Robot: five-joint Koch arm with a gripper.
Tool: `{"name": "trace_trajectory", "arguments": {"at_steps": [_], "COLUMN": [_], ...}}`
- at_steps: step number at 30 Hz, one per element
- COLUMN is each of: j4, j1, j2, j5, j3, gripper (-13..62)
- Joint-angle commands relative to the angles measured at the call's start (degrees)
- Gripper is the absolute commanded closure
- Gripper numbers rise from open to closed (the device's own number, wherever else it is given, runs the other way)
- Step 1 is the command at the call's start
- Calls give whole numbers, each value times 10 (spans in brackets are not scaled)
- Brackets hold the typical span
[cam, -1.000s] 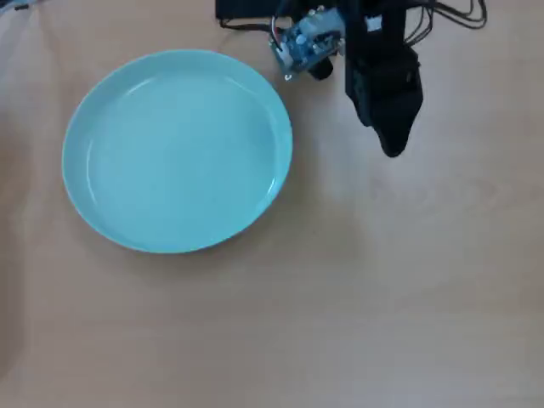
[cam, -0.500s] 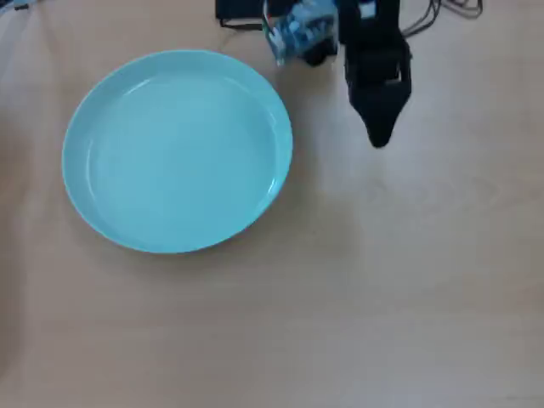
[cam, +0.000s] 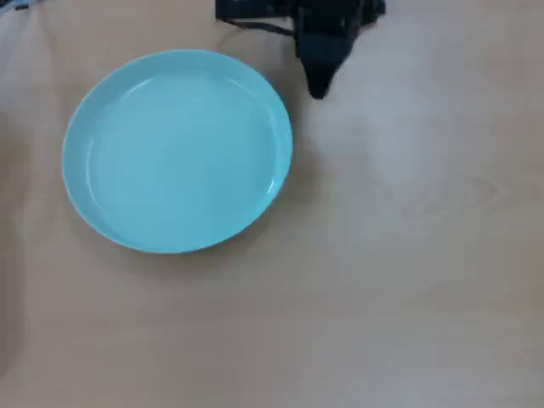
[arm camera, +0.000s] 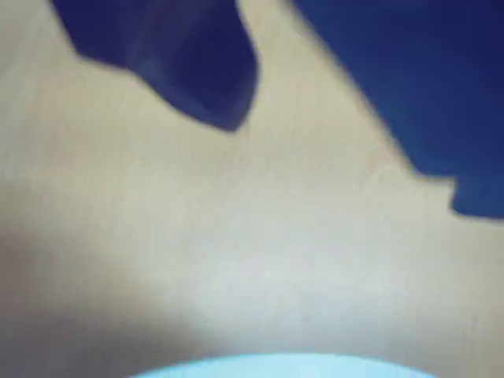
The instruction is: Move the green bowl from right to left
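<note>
The green bowl is a wide, shallow, pale turquoise dish lying flat on the wooden table, left of centre in the overhead view. My black gripper hangs at the top edge, just right of the bowl's upper rim and not touching it. In the blurred wrist view, two dark fingers stand apart with bare table between them, so the gripper is open and holds nothing. A sliver of the bowl's rim shows along the bottom edge of that view.
The arm's dark base and cables sit at the top edge, left of the gripper. Light wooden tabletop fills the right and lower parts of the overhead view.
The gripper has drawn back toward the top edge and shifted left in the overhead view, hiding the blue-white motor part. The bowl has not moved.
</note>
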State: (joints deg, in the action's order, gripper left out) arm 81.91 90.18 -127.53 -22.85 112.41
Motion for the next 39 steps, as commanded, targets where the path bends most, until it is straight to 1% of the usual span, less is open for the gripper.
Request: {"name": "trace_trajectory", "arguments": {"at_steps": [1,4,9,14,18,23,39], "j4": [-47,-63,-66,-61,-67,-77,-134], "j1": [16,39,98,118,165,198,274], "j2": [-32,-50,-83,-83,-84,-84,-79], "j5": [-4,-11,-100,-112,-120,-183,-179], "j3": [1,40,89,113,149,181,217], "gripper": [192,192,192,192,192,192,189]}}
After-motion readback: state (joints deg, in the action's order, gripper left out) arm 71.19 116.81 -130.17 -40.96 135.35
